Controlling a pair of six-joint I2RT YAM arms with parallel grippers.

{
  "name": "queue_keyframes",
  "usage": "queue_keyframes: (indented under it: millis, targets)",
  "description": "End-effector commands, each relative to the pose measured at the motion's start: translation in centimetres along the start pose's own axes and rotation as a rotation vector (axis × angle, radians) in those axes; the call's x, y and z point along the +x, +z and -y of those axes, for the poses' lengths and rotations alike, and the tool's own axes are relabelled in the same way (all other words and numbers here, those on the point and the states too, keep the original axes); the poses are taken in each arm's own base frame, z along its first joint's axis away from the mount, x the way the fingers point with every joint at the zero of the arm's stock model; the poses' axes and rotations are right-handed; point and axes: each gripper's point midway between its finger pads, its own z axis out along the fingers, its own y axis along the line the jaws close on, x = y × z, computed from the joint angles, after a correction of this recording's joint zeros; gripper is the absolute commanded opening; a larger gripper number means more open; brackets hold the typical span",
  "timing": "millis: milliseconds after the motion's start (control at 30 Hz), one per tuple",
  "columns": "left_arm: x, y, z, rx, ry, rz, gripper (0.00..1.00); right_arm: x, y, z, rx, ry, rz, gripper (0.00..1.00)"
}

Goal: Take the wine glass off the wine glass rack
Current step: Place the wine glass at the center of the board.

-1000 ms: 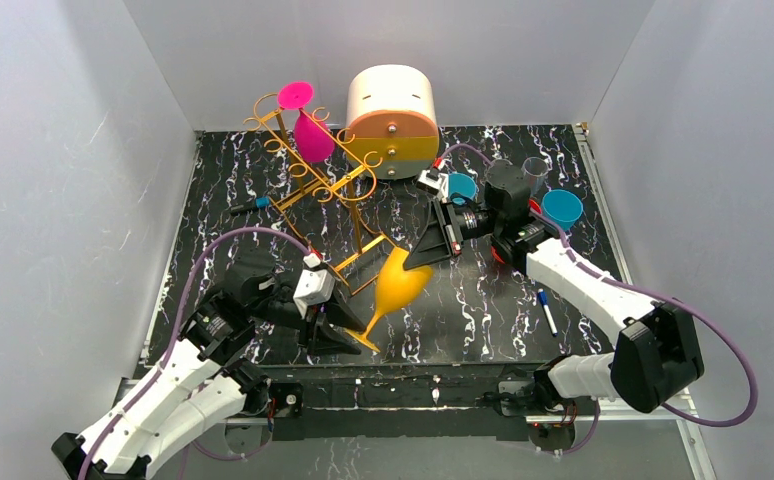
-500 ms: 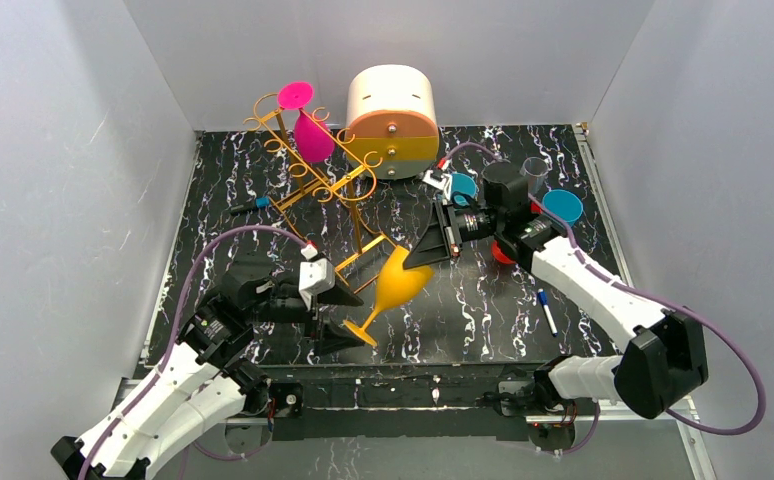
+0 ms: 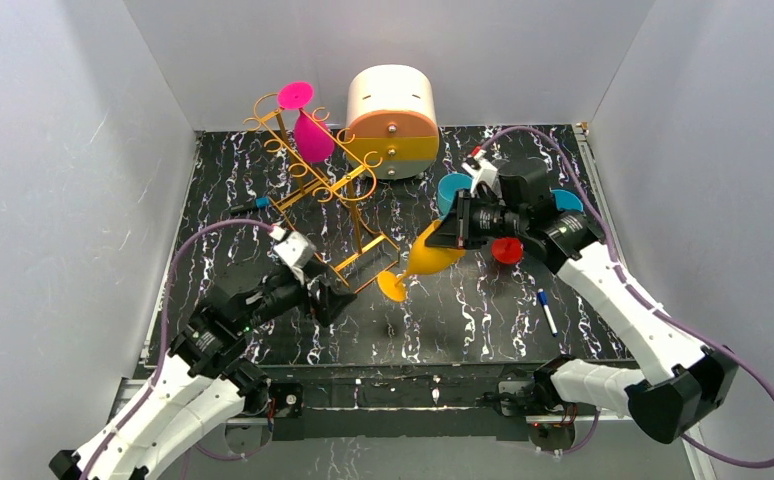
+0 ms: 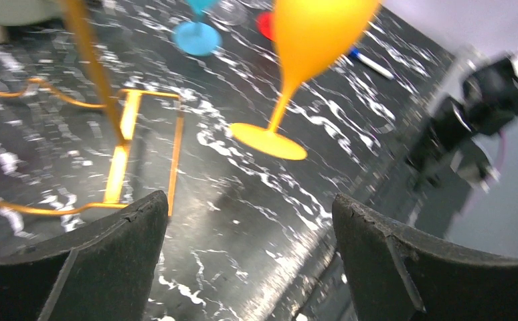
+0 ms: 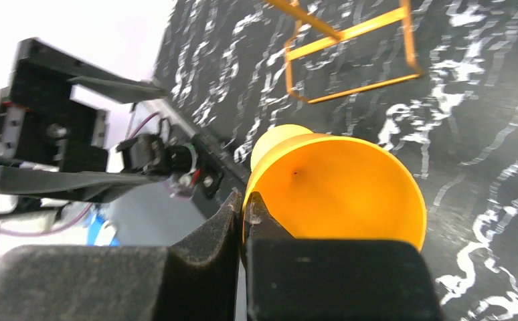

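Tilted orange wine glass (image 3: 428, 258) off wine glass rack (image 3: 328, 190), rim clamped in right gripper (image 5: 244, 208) jaws, foot just beside rack base's near-right corner; left gripper (image 4: 249, 221) jaws wide apart, near base's near edge. Desk (image 3: 483, 320) strip runs between foot and near edge.

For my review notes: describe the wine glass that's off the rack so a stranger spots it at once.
Find the gold wine glass rack at back left. Just right of its base, the right tool pinches the rim of a tilted wine glass. It is orange-yellow; the pink glass hangs on the rack.
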Motion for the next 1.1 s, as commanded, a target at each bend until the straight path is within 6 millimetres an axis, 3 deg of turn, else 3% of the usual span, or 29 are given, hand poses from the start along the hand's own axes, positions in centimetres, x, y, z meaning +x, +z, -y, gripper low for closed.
queue_keyframes:
  millis: [0, 167, 433, 633, 733, 1067]
  targets:
    - [-1.7, -1.8, -4.8, -0.307, -0.074, 0.128, 0.89, -2.5, -2.2, 2.1, 0.224, -0.055, 0.153, 0.01]
    - [-2.7, -3.7, -6.6, -0.451, -0.179, 0.212, 0.96, -1.9, -2.4, 5.0, 0.443, -0.112, 0.174, 0.01]
    - [-3.2, -7.0, -9.0, -0.669, -0.293, 0.247, 0.98, -2.4, -1.8, 5.4, 0.656, -0.216, 0.235, 0.01]
    - [-3.5, -8.9, -9.7, -0.749, -0.285, 0.241, 0.98, -1.7, 0.6, 5.7, 0.567, -0.251, 0.249, 0.01]
    - [-3.7, -10.1, -10.1, -0.796, -0.294, 0.247, 0.98, -1.8, 0.2, 7.5, 0.634, -0.239, 0.295, 0.01]
    - [-2.6, -9.8, -10.2, -0.803, -0.284, 0.199, 0.98, -2.0, 0.1, 12.5, 0.824, -0.228, 0.205, 0.01]
